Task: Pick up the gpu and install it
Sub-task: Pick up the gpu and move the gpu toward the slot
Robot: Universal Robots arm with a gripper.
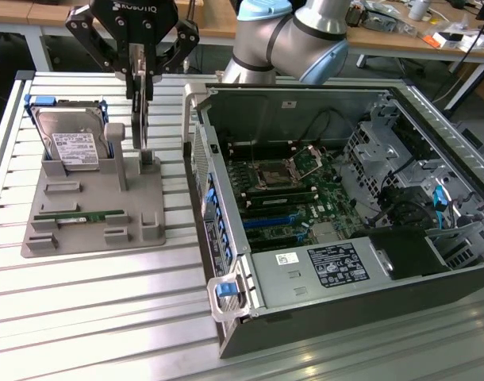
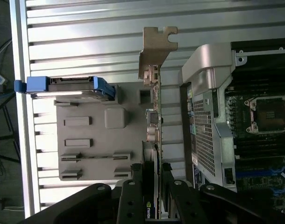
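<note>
The gpu point(image 1: 143, 127), a thin dark card, stands on edge over the back right corner of the grey holder point(image 1: 91, 234). Whether its lower edge still touches the holder I cannot tell. My gripper point(image 1: 142, 89) comes down from above and is shut on the card's upper edge, one finger on each face. In the wrist view the gpu point(image 2: 154, 116) runs away from the gripper point(image 2: 151, 170), and its silver end bracket point(image 2: 157, 49) is at the far end. The open computer case point(image 1: 226, 238) lies at the exterior view's right, with blue slots point(image 1: 270, 218) on its motherboard.
A silver hard drive point(image 1: 67, 143) in a blue frame leans on the holder's back left. A green memory stick point(image 1: 79, 215) lies near the holder's front. Everything rests on a slatted metal table point(image 1: 107, 317). The case wall point(image 2: 205, 130) stands close beside the card.
</note>
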